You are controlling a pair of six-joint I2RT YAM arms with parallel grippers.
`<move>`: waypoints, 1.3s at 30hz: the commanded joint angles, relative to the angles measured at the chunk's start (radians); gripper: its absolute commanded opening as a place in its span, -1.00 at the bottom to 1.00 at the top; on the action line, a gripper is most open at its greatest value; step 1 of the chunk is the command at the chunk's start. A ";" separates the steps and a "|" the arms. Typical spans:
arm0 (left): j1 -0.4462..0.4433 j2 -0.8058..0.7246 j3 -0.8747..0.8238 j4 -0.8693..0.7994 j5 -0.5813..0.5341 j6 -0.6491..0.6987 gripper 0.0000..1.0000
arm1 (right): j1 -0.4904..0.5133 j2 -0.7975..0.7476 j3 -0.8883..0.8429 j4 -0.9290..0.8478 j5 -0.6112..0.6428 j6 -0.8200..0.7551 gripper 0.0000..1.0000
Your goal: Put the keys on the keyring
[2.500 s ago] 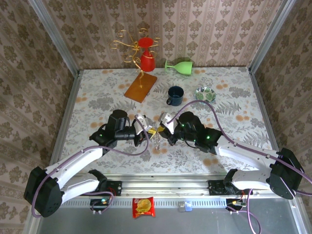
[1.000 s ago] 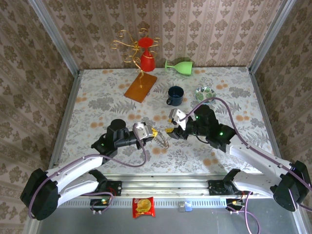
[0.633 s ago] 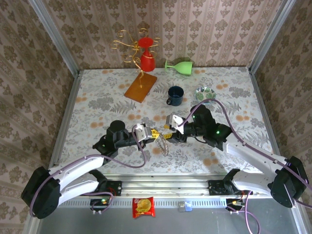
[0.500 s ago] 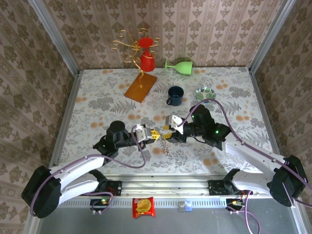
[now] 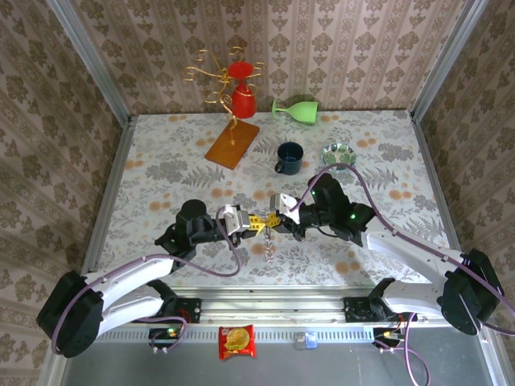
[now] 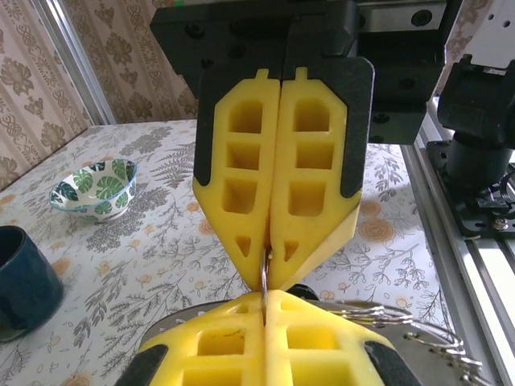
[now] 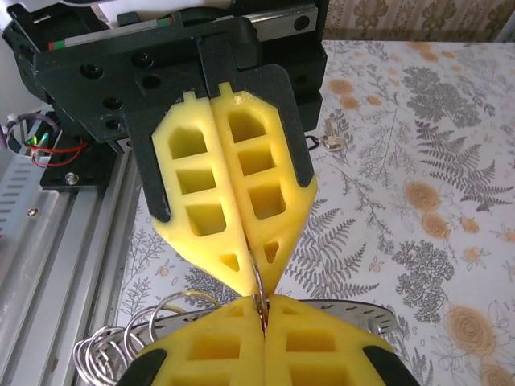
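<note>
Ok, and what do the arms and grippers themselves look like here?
White shells on the left arm and right arm, black joints, purple cables alongside. The left gripper and right gripper have yellow, cut-out fingers on black mounts.

The enclosure has 3 walls (image 5: 354,48) covered in beige damask-pattern wallpaper. An aluminium left post (image 5: 92,60) and right post (image 5: 448,60) run down to the far corners of the tabletop (image 5: 161,153). The tabletop is pale, printed with grey ferns and orange flowers. An aluminium rail (image 5: 273,299) runs along its near edge. Lighting is even, with soft shadows.
</note>
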 commanded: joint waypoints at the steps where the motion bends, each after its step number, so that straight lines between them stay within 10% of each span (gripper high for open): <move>1: -0.002 -0.022 0.011 0.020 -0.066 0.006 -0.67 | 0.009 -0.007 0.039 -0.037 -0.005 -0.037 -1.00; 20: -0.042 -0.008 0.178 -0.314 -0.097 0.201 -0.67 | 0.100 0.080 0.252 -0.370 0.153 -0.259 -1.00; 25: -0.052 0.002 0.191 -0.327 -0.093 0.228 -1.00 | 0.107 0.072 0.246 -0.335 0.146 -0.236 -0.99; 32: -0.053 -0.011 0.160 -0.278 -0.101 0.221 -1.00 | 0.038 -0.028 0.107 -0.207 0.154 -0.115 -0.18; 39: -0.054 -0.009 0.115 -0.197 -0.114 0.194 -1.00 | 0.009 -0.097 0.016 -0.147 0.155 -0.030 -0.16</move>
